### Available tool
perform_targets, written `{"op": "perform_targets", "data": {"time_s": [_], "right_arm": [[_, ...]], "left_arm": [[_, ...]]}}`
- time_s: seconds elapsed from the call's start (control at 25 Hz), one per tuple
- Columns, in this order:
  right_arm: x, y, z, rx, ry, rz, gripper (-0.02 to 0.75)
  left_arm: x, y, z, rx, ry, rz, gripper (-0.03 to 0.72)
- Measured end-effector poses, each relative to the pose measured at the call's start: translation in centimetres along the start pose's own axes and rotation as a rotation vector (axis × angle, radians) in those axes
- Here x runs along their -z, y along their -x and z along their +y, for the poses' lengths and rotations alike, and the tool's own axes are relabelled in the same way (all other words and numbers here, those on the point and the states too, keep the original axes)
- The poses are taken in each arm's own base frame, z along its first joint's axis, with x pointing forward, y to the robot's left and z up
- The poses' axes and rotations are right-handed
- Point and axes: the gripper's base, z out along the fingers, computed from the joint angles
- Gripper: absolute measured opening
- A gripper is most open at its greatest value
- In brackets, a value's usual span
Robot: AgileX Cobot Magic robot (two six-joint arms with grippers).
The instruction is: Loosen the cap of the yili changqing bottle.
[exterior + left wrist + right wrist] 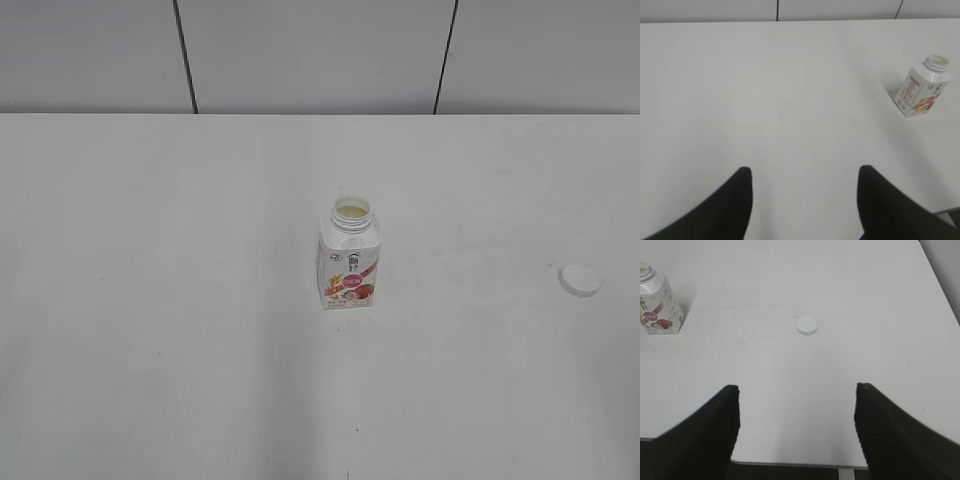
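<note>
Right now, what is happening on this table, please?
Nothing is being handled at this moment. The yili changqing bottle stands upright near the middle of the white table, and its neck is open, with pale liquid visible inside. The cap is already off and lies flat on the table to the bottle's right, apart from it. The left claw and the right claw are both open and empty, back near the front edge of the table, away from the bottle and the cap.

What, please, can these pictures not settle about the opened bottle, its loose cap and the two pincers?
- Small white plastic bottle with pink fruit label: label text too small in every view; fill level hidden by its walls.
- Round white plastic cap: rim detail too small in exterior view.
- Left pincer, right pincer: arms cut off by bottom edges.
</note>
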Motion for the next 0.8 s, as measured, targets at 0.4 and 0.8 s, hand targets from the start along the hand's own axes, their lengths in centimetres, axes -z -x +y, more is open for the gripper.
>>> {"op": "perform_targets", "data": {"time_s": [0.4,0.8], "right_arm": [[0.00,0.00,0.00,0.000,0.000,0.000,0.565],[0.00,-0.02,-0.12,0.007,-0.013,0.003,0.565]], "left_arm": [[0.00,-0.06,-0.26,0.016,-0.029,0.006,0.419],[0.13,-0.15,-0.54,0.103,0.123,-0.006,0.418]]}}
